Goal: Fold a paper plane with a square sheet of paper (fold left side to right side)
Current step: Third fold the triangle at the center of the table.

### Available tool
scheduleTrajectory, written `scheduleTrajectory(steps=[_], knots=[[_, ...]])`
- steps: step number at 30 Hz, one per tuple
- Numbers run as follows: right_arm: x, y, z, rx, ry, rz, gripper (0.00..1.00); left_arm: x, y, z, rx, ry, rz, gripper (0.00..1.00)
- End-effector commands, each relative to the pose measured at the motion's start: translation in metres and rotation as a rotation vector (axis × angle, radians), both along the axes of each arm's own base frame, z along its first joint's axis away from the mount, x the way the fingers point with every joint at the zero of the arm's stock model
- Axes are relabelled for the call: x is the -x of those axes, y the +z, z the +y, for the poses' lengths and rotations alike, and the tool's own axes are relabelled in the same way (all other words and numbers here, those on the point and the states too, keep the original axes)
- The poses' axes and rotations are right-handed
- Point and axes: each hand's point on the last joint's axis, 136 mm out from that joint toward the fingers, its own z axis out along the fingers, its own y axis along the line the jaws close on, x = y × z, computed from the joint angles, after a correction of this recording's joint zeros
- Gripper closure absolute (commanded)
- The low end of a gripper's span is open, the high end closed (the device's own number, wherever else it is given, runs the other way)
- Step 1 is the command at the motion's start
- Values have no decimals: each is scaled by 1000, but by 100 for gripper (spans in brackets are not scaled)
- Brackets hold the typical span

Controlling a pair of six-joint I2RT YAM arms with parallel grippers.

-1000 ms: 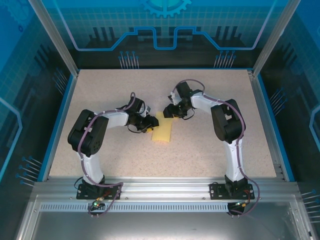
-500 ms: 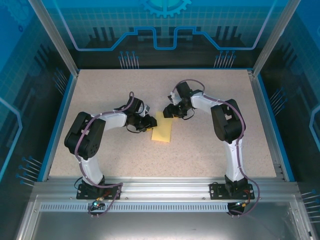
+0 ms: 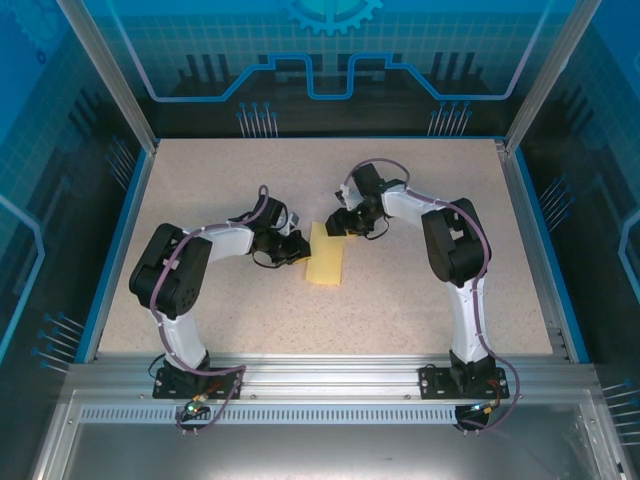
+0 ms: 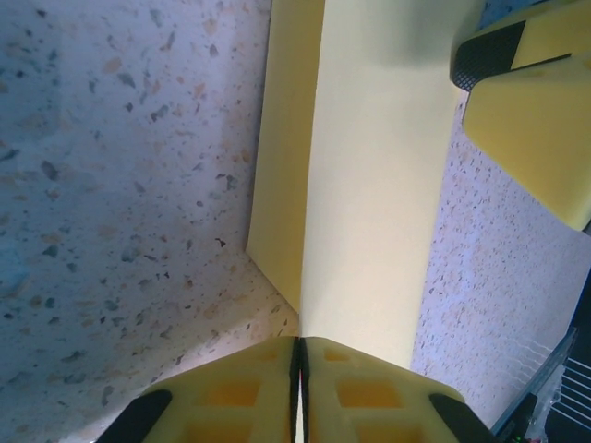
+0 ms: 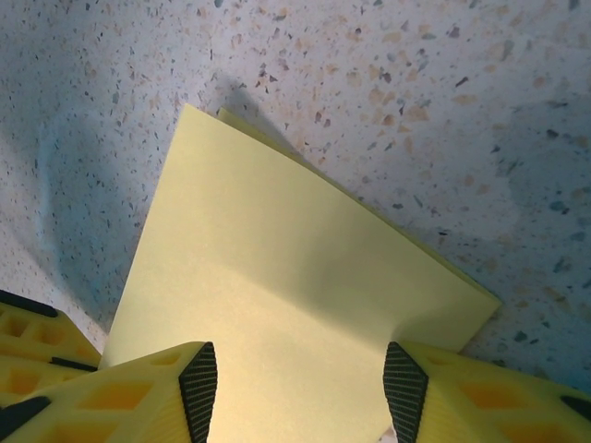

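The square sheet of paper point(image 3: 326, 264) lies folded into a narrow yellow rectangle at the table's middle. My left gripper point(image 3: 299, 250) is at its left edge. In the left wrist view the two jaws point(image 4: 301, 341) meet, and the paper point(image 4: 369, 185) runs up into the line between them, its left flap lifted. My right gripper point(image 3: 341, 226) is at the sheet's far end. In the right wrist view it stands open point(image 5: 300, 380), its fingers spread over the paper point(image 5: 295, 268) with the tips down near it.
The speckled table point(image 3: 420, 300) spreads wide on all sides of the paper. Blue walls and metal posts ring it. One right finger point(image 4: 522, 88) shows in the left wrist view, close to the sheet's far corner.
My left jaws have shut on the paper's left edge and the left elbow has swung slightly left. The right arm has stayed put.
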Motion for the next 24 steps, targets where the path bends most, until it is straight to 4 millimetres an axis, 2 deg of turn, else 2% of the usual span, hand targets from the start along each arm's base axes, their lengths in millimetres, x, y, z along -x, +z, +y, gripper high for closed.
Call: scheduleTrajectory(steps=[1,3,6,10,15,16,19,24], knots=[[2,9,-4,1,17,-34,45,8,-10,0,0,-14,24,91],[-1,28,-9,-6,12,-114,43,9,-6,-1,17,-6,30,92],[5,56,-20,7,25,-244,38,11,0,-1,28,21,56,92],[39,75,-28,28,93,-378,35,16,8,-3,60,51,88,93],[92,73,-25,129,202,-597,33,21,16,-5,88,77,116,95],[106,65,-24,155,234,-631,32,22,16,-6,90,79,125,95],[136,63,-8,198,324,-770,30,25,17,-7,97,82,145,96],[156,54,18,285,441,-902,27,27,17,-7,92,84,156,97]])
